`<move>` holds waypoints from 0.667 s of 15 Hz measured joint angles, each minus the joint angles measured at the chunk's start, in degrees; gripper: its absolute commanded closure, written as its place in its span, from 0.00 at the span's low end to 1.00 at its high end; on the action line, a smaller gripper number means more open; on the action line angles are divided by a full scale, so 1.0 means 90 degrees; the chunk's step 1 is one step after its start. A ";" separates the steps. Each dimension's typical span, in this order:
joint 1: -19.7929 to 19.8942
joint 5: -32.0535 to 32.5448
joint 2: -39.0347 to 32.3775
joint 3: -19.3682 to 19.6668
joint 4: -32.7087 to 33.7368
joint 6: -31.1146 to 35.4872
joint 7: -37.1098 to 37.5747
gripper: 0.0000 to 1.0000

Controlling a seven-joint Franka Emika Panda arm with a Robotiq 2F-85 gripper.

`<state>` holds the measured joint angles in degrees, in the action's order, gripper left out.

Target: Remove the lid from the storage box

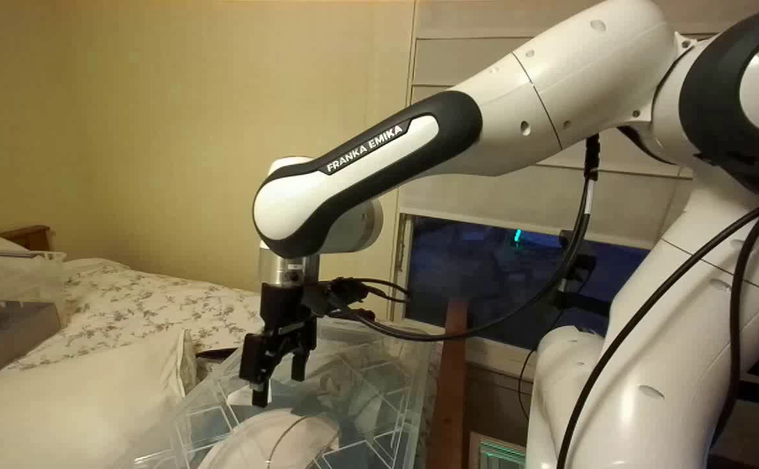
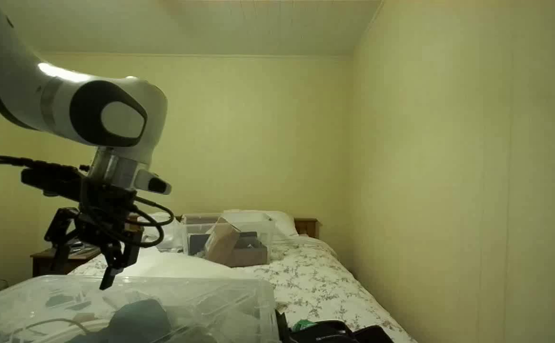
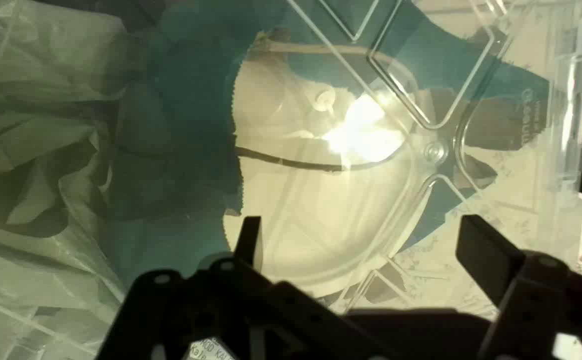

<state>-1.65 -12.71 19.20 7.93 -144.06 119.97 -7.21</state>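
The lid [image 1: 382, 397] lies on top of the storage box [image 1: 420, 384], low in the middle of an exterior view. My arm [image 1: 405, 146] reaches in from the right and bends down at the wrist, and my gripper [image 1: 279, 385] points downward over the clear plastic with its fingers [image 1: 260, 395] spread apart. Beneath the lid shows a white rounded item [image 1: 265, 443] crossed by a seam. To the left, a pillow [image 1: 86, 404] lies on flowered bedding [image 1: 151, 303], and a clear bin [image 1: 17, 277] stands farther back. Behind my arm a blind [image 1: 483, 195] hangs partway down a dark window [image 1: 454, 267].

In an exterior view I see the lid at a low angle, with a blue-grey shape [image 2: 139, 319] showing through it. My gripper hangs toward the left, fingers well apart, one tip overlapping the lid's far edge. A brown flap [image 2: 223, 242] shows at the clear bin, and a black bundle [image 2: 334, 331] lies just beside the storage box's right end.

In the wrist view I look down through the lid, whose raised ribs cross the upper right and whose rim [image 3: 568, 150] runs down the right side. My fingers come in from the bottom with a broad gap between them. Teal cloth [image 3: 186, 200] lies underneath, and crumpled grey-green material [image 3: 31, 150] fills the left. Glare sits over the white rounded item, so I cannot fairly tell whether my fingertips touch the lid or hover just above it.
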 measured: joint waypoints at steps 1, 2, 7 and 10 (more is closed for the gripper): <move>0.0000 0.0000 0.0000 0.0000 0.0000 0.0000 0.0000 0.00; 0.0000 0.0000 0.0000 0.0000 0.0000 0.0000 0.0000 0.00; 0.0000 0.0000 0.0000 0.0000 0.0000 0.0000 0.0000 0.00; 0.0143 0.0335 -0.0014 -0.0073 0.0074 0.0076 0.0035 0.00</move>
<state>-0.36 -9.69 19.08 7.27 -143.39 120.66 -6.89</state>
